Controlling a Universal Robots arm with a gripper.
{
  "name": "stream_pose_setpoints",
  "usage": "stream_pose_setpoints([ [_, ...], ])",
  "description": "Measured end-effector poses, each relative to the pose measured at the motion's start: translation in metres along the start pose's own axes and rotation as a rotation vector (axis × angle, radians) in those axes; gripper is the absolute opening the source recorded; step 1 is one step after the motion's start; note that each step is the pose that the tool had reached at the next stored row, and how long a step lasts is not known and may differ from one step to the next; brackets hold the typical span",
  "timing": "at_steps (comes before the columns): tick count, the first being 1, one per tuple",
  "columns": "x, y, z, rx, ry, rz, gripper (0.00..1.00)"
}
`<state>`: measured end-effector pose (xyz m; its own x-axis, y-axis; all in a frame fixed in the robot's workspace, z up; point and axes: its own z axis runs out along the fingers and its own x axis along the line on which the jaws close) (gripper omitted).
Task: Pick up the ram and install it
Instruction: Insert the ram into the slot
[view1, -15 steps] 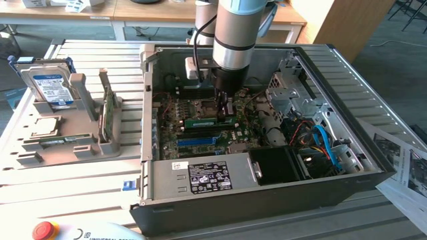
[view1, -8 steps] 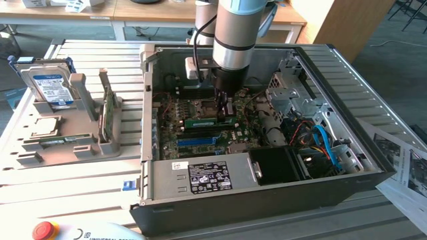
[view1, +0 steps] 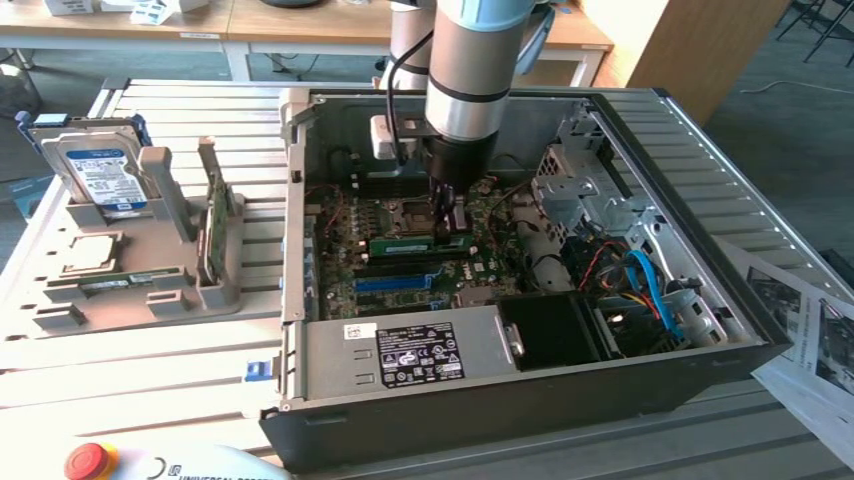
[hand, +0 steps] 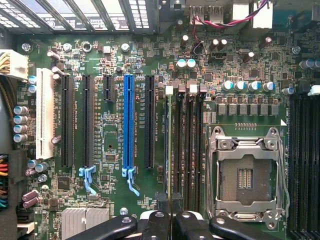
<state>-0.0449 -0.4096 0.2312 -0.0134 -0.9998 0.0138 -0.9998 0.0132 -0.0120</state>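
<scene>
Ram (view1: 407, 243) clamped edge-on in hand (view1: 457, 228), low over motherboard (hand: 115, 200), at memory slots (hand: 186, 150) beside CPU socket (hand: 246, 175); seated or hovering, cannot tell. Step in hand: install. Seating likely calls for stick parallel to slot and a straight, even press.

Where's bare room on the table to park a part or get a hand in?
Free: table slats between fixture tray and e-stop pendant; slats behind the tray. Crowded: inside the case, arm and pincer gripping the ram at the motherboard, cables beside.

Slatted table (view1: 147, 385) carries open computer case (view1: 534, 425), grey parts rack (view1: 60, 300), papers (view1: 814, 350).
</scene>
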Motion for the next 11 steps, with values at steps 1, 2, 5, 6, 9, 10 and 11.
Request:
stream_pose_setpoints([
  [1,0.0,0.0,0.0,0.0,0.0,0.0,0.12],
  [2,-0.0002,0.0,0.0001,0.0002,-0.0003,0.0,0.12],
  [5,-0.0006,0.0,0.0001,0.0001,-0.0001,0.0,0.12],
  [6,-0.0006,0.0,0.0001,0.0001,-0.0002,0.0,0.12],
  [9,-0.0006,0.0,0.0001,0.0001,0.0,0.001,0.12],
  [10,-0.0006,0.0,0.0001,0.0001,0.0,0.001,0.12],
  [11,-0.0006,0.0,0.0001,0.0,0.0,0.001,0.12],
])
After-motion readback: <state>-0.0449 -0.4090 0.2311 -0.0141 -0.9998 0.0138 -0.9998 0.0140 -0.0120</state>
